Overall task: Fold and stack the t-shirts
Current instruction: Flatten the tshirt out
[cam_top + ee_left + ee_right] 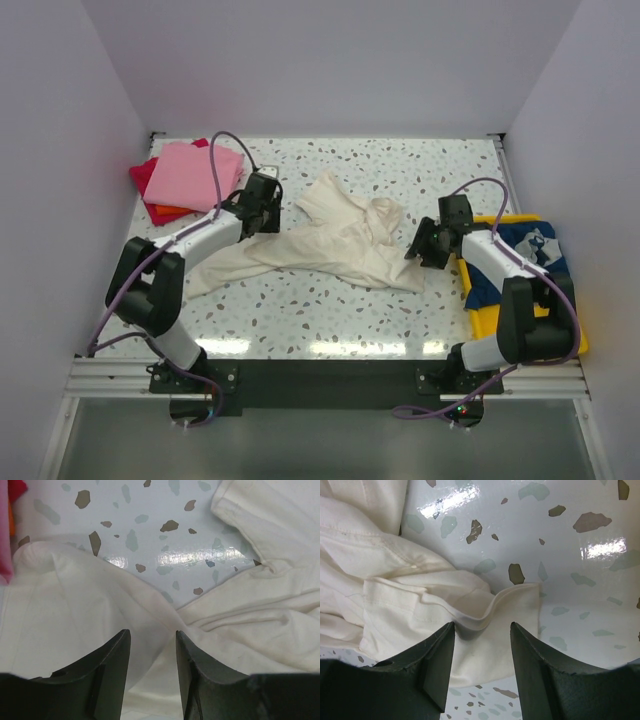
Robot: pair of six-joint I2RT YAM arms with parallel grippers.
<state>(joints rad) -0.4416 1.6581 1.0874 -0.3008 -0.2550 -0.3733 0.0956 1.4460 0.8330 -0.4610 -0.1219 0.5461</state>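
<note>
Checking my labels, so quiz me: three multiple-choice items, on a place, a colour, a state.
1. Where is the navy white-printed cloth t-shirt? A on the yellow plastic tray; B on the far-left pile; C mid-table.
2. What colour tops the folded cloth t-shirt stack at far left? A pink; B navy; C cream.
3. The large cream cloth t-shirt is: A folded; B unfolded, rumpled; C lifted.
A, it drapes the tray at right; A, pink lies uppermost; B, it sprawls creased on the speckled table.
</note>
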